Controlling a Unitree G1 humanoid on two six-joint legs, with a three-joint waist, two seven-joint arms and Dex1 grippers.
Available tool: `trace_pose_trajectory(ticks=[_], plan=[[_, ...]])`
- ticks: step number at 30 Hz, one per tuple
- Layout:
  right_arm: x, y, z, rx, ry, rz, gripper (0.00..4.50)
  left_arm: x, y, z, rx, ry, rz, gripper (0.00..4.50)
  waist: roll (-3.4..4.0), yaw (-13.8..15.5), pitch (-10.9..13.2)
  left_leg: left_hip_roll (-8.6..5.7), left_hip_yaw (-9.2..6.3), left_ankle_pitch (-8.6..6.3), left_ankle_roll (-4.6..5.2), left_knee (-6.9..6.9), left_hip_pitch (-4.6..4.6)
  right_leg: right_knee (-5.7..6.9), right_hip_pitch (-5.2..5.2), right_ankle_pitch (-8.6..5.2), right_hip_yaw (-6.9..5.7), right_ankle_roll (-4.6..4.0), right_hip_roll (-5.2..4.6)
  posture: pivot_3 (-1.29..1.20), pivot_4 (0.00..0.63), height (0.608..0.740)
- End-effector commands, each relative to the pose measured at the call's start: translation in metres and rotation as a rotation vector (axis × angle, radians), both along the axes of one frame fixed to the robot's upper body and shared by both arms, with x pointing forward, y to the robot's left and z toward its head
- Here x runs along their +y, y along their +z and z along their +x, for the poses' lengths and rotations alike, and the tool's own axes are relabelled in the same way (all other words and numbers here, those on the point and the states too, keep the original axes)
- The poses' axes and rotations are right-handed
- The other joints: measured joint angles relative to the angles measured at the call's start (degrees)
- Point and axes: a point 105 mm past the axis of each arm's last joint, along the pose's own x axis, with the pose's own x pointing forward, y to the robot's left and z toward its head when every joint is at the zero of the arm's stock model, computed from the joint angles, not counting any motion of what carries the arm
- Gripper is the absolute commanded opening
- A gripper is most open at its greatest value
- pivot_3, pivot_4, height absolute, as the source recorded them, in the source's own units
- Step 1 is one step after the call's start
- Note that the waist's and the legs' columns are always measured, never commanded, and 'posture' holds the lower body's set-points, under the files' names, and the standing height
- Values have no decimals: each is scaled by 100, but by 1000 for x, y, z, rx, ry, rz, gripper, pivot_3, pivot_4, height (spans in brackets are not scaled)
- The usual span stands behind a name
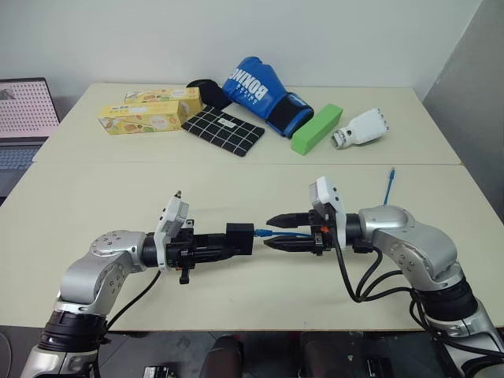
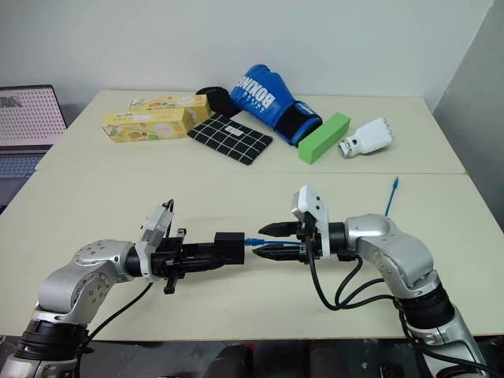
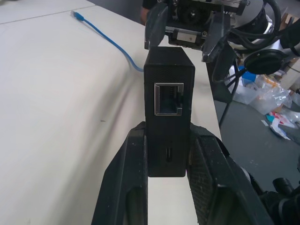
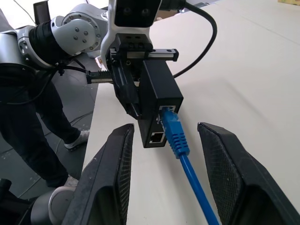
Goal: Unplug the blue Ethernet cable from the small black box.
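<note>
1. The left gripper (image 1: 236, 240) reaches in level from nine o'clock over the near part of the cream table (image 1: 118, 197), its jaws clamped tight on the small black box (image 1: 239, 239), which it holds up off the tabletop
2. The left wrist view shows the black fingers (image 3: 124, 183) pressing both flanks of the box, an empty metal-rimmed port facing the camera
3. The right gripper (image 1: 272, 231) comes in level from three o'clock, tips just short of the box, jaws standing partly apart, one finger either side of the plug and touching nothing
4. The blue Ethernet cable (image 4: 180, 145) is still plugged into the box face toward the right gripper; in the right wrist view its blue plug sits in the upper port, above a second empty one
5. From the plug the cord runs back between the open fingers, and its free end (image 1: 390, 185) lies on the table at about two o'clock from the grippers
6. Along the far side, twelve o'clock, lie two yellow cartons (image 1: 142, 118), a black white-gridded pouch (image 1: 223, 131), a blue boxing glove (image 1: 264, 94), a green block (image 1: 316, 127) and a white robot hand (image 1: 361, 130); a laptop (image 1: 24, 118) stands at ten o'clock
</note>
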Motion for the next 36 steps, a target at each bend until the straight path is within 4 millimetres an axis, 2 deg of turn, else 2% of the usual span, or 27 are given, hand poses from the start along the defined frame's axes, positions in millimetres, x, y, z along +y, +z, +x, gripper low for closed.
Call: trace_pose_trajectory(ticks=[1,9,18,29,36], plan=[[7,4,-1,-39,16,-7,2291,0,3,-3,-37,-23,11,792,0,0,0,0,0,0,0,0,0,0,0,0,0,0,0,0,150,740],[16,1,1,-30,15,-17,2291,3,-1,-4,-36,-14,18,792,0,0,0,2,-1,0,0,0,-1,0,-1,0,-1,0,0,0,150,740],[16,-2,2,-33,20,-38,2291,3,-3,-4,-38,-6,13,792,0,0,0,2,-1,0,0,-1,-1,0,-2,0,-1,0,0,0,150,740],[17,-4,1,-52,38,-62,42,1,-5,-6,-33,-26,15,792,0,0,0,2,-1,0,0,-1,-1,0,-2,0,0,0,0,0,150,740],[12,-4,-2,-43,78,-82,32,1,-9,-11,-41,-56,40,792,0,0,0,2,-1,0,0,-1,-1,0,-3,0,-1,0,0,0,150,740]])
